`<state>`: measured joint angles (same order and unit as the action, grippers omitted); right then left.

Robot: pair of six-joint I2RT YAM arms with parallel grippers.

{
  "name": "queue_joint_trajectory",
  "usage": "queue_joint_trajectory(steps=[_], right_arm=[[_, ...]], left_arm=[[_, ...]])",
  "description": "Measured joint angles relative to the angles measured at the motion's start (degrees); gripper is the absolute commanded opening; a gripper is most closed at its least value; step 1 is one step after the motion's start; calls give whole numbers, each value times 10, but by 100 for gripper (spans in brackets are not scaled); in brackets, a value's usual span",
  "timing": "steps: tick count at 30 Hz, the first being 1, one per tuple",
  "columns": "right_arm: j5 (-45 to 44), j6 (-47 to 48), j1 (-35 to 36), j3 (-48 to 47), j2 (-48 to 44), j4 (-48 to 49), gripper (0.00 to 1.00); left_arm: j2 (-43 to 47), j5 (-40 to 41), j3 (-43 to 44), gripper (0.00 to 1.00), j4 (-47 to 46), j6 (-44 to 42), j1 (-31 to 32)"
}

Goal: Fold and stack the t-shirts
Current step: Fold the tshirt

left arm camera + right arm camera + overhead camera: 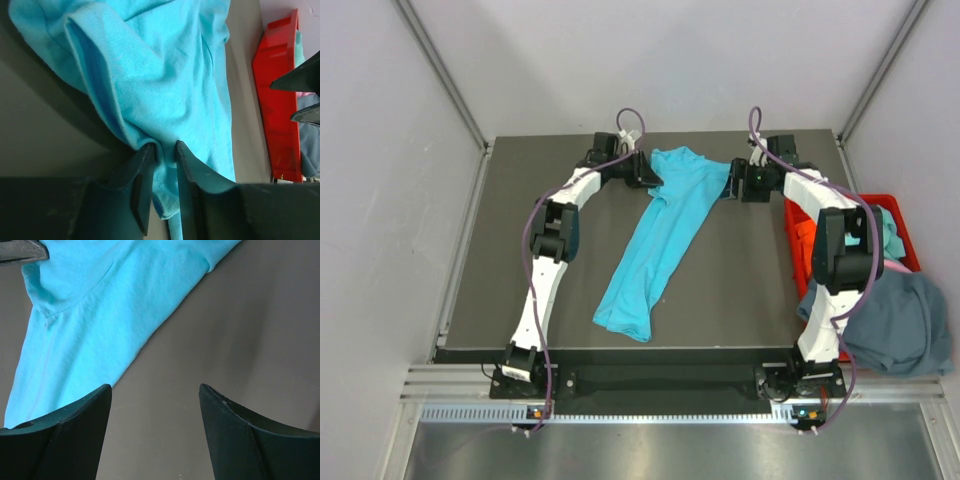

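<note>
Turquoise t-shirt (655, 235) is pinched at its far end by outstretched left jaws; right jaws gape alongside.

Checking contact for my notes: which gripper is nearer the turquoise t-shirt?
Left. The left gripper pinches a fold of the turquoise t-shirt between its jaws. The right gripper is open over the table beside the shirt, not touching it.
</note>
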<state>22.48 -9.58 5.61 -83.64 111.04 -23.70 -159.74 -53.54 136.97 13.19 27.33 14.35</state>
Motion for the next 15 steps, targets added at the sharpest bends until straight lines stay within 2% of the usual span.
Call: queue_joint_trajectory(steps=[1,3,4,8,15], right_arm=[[0,0,0,0,0,-1,71],[-2,0,0,0,0,-1,71],[-2,1,0,0,0,-1,71],[-5,3,0,0,0,-2,71],[-11,6,0,0,0,-2,71]], left_arm=[[-2,-3,0,23,-2,0,0],[-2,-1,0,19,-2,0,0],[-2,0,0,10,-1,0,1],[-3,2,0,0,1,-5,1],[-2,10,4,0,11,-23,-1]])
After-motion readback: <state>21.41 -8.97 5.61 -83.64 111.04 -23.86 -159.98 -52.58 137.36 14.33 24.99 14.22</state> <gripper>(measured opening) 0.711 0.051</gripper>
